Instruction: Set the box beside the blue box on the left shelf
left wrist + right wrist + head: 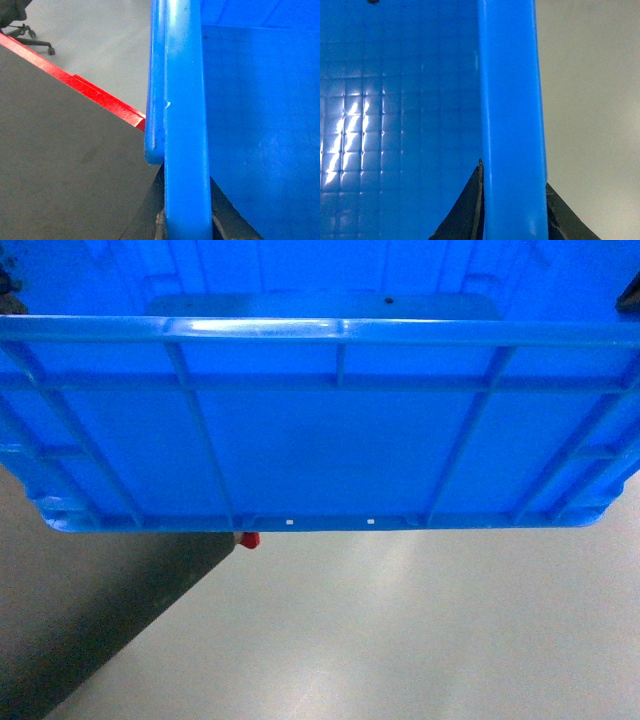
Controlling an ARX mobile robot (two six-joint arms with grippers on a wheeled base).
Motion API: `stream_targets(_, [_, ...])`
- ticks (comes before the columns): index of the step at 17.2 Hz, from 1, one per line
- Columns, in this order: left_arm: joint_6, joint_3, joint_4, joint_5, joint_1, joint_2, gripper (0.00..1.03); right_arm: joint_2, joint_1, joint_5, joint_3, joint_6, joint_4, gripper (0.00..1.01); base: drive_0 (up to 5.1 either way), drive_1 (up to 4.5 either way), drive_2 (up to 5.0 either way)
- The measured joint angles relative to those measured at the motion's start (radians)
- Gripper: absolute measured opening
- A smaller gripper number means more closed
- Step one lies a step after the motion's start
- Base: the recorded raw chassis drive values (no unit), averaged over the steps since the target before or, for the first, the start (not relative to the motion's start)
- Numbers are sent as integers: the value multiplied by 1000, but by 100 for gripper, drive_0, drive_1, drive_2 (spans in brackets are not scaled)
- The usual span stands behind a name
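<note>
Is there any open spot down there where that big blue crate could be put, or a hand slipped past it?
Below the box lies bare pale floor, bordered on the left by a dark surface with a red edge. Both sides are taken: the left gripper and right gripper straddle its rims. No shelf shows.

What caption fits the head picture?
Big bright-blue ribbed plastic crate held up above the pale grey floor.

pale glossy floor point(400, 640), red frame point(95, 95).
</note>
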Motion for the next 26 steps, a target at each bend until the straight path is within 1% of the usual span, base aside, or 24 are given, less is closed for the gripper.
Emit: stream_targets(26, [0, 0, -1, 0, 0, 0, 7, 0, 0, 0, 0, 0, 0, 19, -163, -163, -163])
